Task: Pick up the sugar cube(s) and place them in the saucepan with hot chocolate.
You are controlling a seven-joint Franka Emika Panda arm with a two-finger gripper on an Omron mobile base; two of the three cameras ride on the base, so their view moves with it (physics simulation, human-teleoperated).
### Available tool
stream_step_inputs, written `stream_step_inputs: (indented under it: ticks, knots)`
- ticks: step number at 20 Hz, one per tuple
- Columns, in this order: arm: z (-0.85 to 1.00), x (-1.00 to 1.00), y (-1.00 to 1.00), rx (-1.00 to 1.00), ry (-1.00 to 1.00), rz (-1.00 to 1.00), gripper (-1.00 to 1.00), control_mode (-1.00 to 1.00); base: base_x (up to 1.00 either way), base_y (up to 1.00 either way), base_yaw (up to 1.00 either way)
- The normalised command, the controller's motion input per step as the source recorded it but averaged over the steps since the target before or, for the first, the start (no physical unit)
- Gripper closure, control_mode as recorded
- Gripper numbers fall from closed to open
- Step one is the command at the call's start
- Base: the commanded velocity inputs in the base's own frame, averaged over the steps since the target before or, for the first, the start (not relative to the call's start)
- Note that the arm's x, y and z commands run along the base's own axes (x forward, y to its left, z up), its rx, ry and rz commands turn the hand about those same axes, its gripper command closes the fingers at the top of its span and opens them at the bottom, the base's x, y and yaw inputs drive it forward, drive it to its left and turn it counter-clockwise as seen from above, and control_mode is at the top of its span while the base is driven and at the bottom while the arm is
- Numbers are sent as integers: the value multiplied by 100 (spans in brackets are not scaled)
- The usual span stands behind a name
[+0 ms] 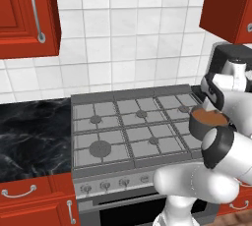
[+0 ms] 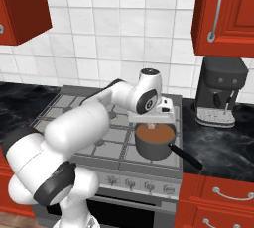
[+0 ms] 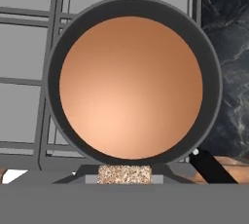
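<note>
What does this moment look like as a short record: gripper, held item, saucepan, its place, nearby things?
gripper: above the saucepan, shut on a sugar cube
sugar cube: tan, speckled, between the fingertips, not yet released
saucepan: dark grey, brown liquid inside, handle pointing toward the front right
place: front right burner of the stove
nearby: black coffee machine on the dark marble counter right of the stove
</note>
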Motion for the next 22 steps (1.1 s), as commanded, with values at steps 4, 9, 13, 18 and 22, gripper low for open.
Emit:
stream_step_inputs:
  ticks: [4,9,13,18,22]
  knots:
    - [-2,0,0,1,-2,-1,100,-100,0,0,0]
    - [-5,2,0,0,0,0,100,-100,0,0,0]
    - [0,10,2,0,0,0,100,-100,0,0,0]
    - [-3,10,0,0,0,0,100,-100,0,0,0]
    - [-1,7,0,0,0,0,100,-100,0,0,0]
